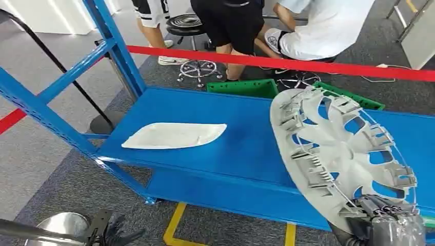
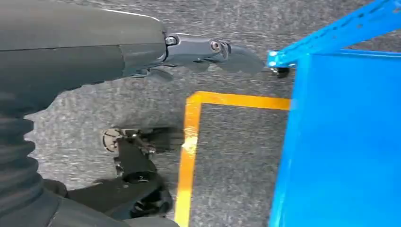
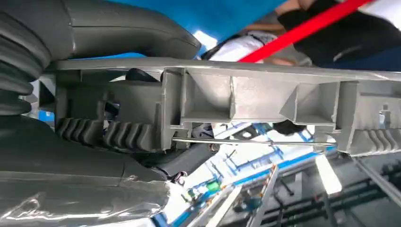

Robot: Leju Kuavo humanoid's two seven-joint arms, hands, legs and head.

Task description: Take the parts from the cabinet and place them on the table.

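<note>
The right hand (image 1: 382,220) grips the grey hubcap (image 1: 338,154) by its rim, ribbed back facing the camera, tilted over the blue shelf (image 1: 241,148); a white part (image 1: 174,135) lies flat there, lengthwise along it. The left hand (image 2: 208,52) seems empty, fingers apart.

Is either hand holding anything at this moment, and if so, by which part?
The right hand grips the hubcap at its rim, tilted up over the blue table. The left hand holds nothing.

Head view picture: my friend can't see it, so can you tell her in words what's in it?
The robot's right hand holds a big grey wheel cover, tilted on edge, above a blue shelf. A flat white part lies on the shelf. Behind a red tape, people sit or stand near a green bin.
</note>
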